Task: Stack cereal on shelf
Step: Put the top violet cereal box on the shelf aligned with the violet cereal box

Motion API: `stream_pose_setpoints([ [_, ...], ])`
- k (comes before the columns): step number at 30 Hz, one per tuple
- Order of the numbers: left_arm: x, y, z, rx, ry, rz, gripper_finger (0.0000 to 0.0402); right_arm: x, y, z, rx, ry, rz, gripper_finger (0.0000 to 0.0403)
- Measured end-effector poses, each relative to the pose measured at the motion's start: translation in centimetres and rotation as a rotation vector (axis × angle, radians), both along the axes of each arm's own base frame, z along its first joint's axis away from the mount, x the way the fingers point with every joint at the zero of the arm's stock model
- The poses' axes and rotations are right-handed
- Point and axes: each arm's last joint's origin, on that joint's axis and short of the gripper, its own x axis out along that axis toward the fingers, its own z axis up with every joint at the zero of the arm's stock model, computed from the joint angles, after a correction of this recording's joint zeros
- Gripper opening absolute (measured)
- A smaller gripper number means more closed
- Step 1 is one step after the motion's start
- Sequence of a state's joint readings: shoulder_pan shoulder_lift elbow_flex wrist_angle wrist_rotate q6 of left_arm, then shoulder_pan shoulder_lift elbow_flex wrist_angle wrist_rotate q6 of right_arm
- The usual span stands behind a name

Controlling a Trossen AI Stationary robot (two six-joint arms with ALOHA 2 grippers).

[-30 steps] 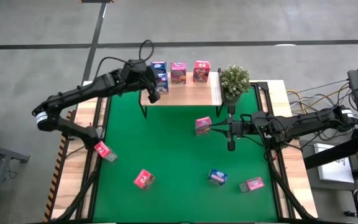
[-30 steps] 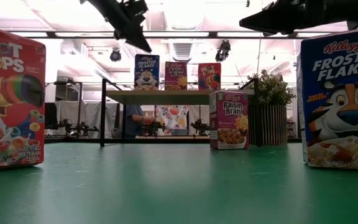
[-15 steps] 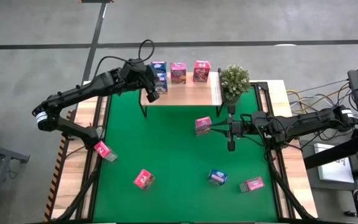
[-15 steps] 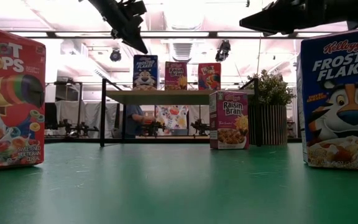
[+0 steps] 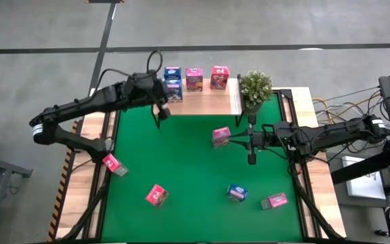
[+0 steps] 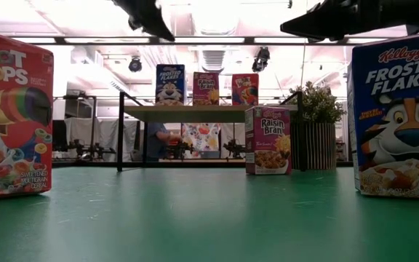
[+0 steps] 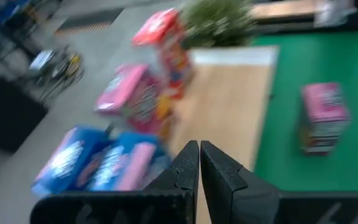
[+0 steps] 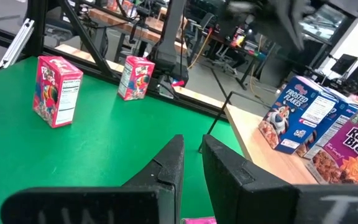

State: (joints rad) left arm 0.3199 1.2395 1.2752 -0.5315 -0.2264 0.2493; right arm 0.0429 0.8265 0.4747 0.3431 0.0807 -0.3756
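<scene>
the left claw point(image 5: 158, 110) is shut, its two fingers pressed together with nothing between them, hovering over the shelf's point(image 5: 212, 100) left end. four cereal boxes stand on the shelf: two blue ones point(image 5: 173, 81) nearest this claw, then two pink ones point(image 5: 194, 79). judging by this, a placement is finished and the next step is to fetch another box. five boxes sit on the mat; the pink box point(image 5: 112, 164) near the left edge looks closest. the left arm stretches in from the table's left side, bent at the elbow. the right claw point(image 5: 237, 141), nearly closed and empty, waits level just beside a pink box point(image 5: 221, 136) near the mat's middle.
</scene>
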Motion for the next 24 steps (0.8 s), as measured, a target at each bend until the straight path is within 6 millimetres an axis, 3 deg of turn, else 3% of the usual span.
stream_pose_setpoints([
  [5, -0.8, -4.0, -0.5, 0.027, -0.1, -0.149, 0.0, 0.0, 0.0, -0.1, 0.028, 0.013, -0.003, 0.0047],
  [11, -2.5, -6.9, -2.4, 0.044, -0.22, -0.263, 0.0, 0.0, 0.0, -0.5, 0.094, 0.043, -0.013, 0.0047],
  [24, -5.2, -7.9, -6.4, 0.049, -0.275, -0.303, 0.0, 1.7, -0.3, -2.3, 0.303, 0.187, -0.188, 0.0047],
])
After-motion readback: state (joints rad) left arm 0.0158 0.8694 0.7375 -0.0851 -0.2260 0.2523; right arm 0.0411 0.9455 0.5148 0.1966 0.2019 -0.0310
